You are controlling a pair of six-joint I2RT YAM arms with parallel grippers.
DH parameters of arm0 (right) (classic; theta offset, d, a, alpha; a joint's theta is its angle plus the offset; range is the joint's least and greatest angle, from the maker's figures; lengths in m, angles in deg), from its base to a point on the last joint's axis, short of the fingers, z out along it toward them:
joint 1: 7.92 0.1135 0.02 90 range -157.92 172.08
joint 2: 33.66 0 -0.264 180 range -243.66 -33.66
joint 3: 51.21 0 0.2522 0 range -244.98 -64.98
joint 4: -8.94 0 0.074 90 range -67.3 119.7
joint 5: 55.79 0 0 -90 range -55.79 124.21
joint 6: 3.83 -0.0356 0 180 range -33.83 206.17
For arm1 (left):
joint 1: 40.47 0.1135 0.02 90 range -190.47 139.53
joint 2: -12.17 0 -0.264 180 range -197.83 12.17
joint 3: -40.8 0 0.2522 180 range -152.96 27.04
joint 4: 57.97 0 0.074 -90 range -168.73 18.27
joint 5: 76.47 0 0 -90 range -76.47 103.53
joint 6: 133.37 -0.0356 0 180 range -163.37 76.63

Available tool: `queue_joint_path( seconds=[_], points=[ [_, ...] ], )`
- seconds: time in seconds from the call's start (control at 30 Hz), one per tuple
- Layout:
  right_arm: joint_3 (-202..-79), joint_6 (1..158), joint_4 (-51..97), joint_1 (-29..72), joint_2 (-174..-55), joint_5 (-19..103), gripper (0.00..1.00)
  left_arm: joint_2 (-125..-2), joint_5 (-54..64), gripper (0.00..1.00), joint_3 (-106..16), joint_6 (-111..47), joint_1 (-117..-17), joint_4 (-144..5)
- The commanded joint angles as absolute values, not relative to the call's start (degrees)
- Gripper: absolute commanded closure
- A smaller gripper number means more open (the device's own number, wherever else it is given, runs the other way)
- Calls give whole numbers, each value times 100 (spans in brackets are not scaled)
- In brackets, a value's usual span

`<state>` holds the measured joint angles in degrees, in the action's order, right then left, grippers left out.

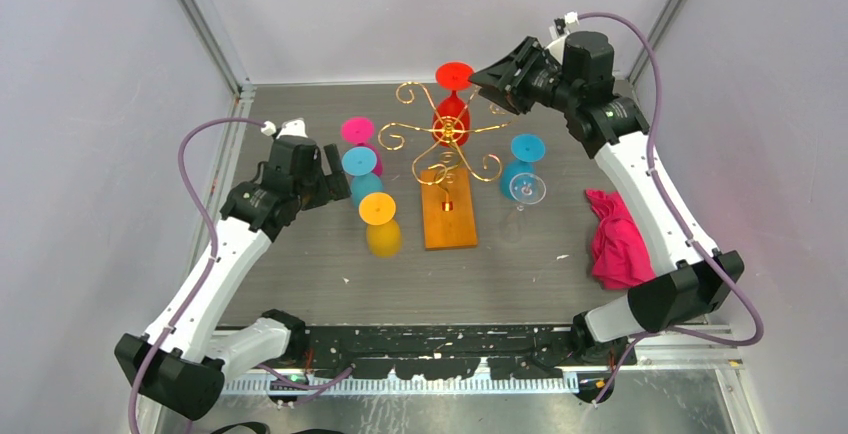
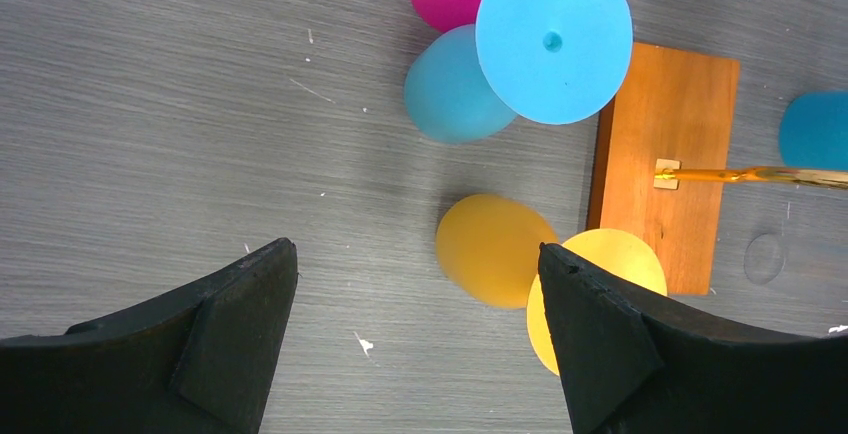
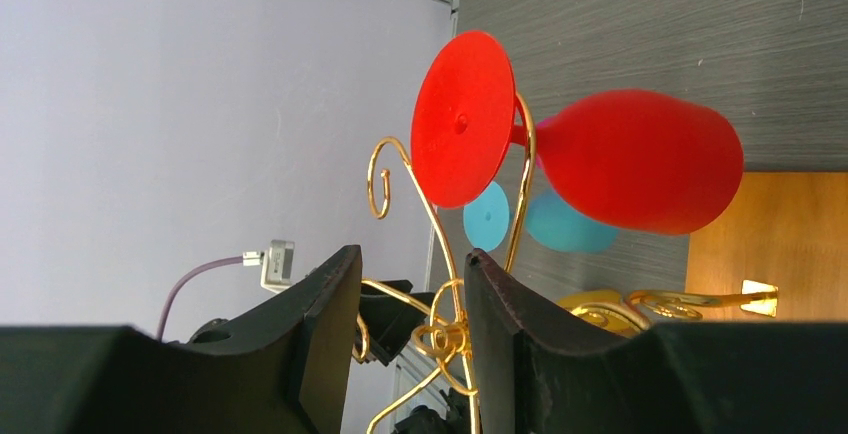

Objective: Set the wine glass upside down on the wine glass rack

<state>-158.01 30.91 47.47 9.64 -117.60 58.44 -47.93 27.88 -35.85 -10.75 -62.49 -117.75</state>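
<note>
Red wine glass (image 1: 452, 109) hangs bowl-down, foot hooked on the wine glass rack (image 1: 448, 219). Right fingers (image 3: 320, 314) half-parted, empty; left fingers (image 2: 240, 304) wide, empty.

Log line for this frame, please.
red glass: hanging upside down on rack | right fingers: apart, off glass | left fingers: open, empty
</note>
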Motion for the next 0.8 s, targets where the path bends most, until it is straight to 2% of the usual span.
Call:
queue_joint_path(
  seconds=[0.0, 0.5, 0.77],
  points=[
    [-15750, 3200, 4754, 985, -11376, 5782, 52, -4613, 2777, 9, -3724, -1025, -6275, -11640],
    [-15577, 3304, 5032, 991, -10786, 5566, 51, -4491, 2702, 9, -3800, -854, -6290, -11807],
    [-15995, 3760, 5607, 985, -10479, 5156, 51, -4835, 2656, 7, -4415, -886, -6264, -12191]
  ],
)
